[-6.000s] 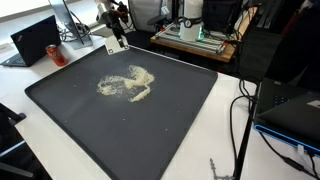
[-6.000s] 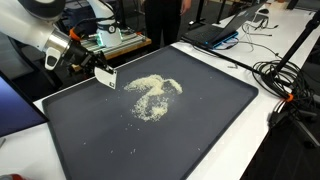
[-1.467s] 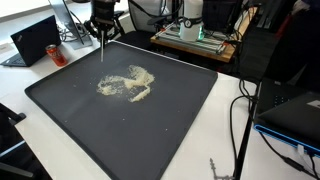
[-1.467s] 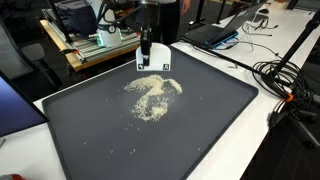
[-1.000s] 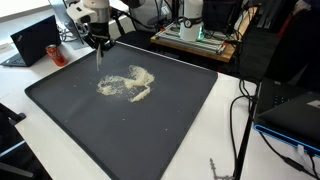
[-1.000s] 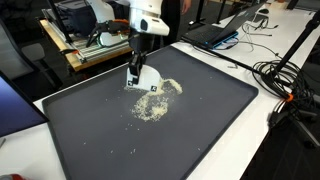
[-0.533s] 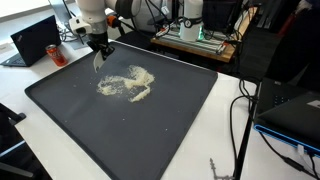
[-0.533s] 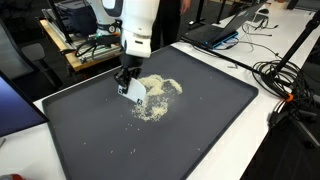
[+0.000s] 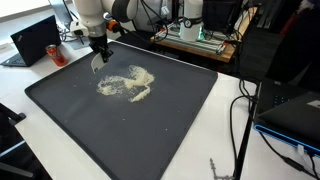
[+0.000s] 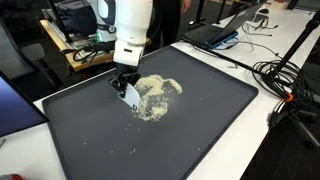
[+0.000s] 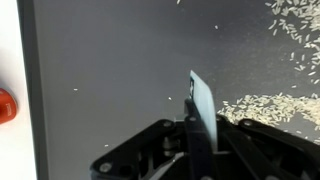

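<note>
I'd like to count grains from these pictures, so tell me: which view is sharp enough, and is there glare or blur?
Wrist view: the rice shows as crisp single grains on the dark mat, while the card in the gripper looks bright and soft, near the lens. Both exterior views: the rice merges into a pale patch; light is even, no strong glare.
</note>
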Controlling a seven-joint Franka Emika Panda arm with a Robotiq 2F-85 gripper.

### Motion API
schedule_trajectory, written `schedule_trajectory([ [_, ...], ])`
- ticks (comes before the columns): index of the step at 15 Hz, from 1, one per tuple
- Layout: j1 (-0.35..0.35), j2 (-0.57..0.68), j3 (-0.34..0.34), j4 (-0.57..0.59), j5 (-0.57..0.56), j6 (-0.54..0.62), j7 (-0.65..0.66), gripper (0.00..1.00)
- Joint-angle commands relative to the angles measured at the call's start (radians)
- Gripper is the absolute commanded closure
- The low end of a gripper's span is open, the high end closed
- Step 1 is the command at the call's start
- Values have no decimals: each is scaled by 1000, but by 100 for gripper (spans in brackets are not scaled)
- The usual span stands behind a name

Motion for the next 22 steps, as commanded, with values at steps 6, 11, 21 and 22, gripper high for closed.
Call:
schedule_trajectory([
  [6, 20, 65, -20, 54, -29, 27, 31, 99],
  [11, 21, 129, -34, 106, -21, 42, 57, 99],
  [21, 56, 242, -108, 199, -37, 110, 145, 99],
  [22, 62, 252, -115, 205, -40, 113, 149, 99],
])
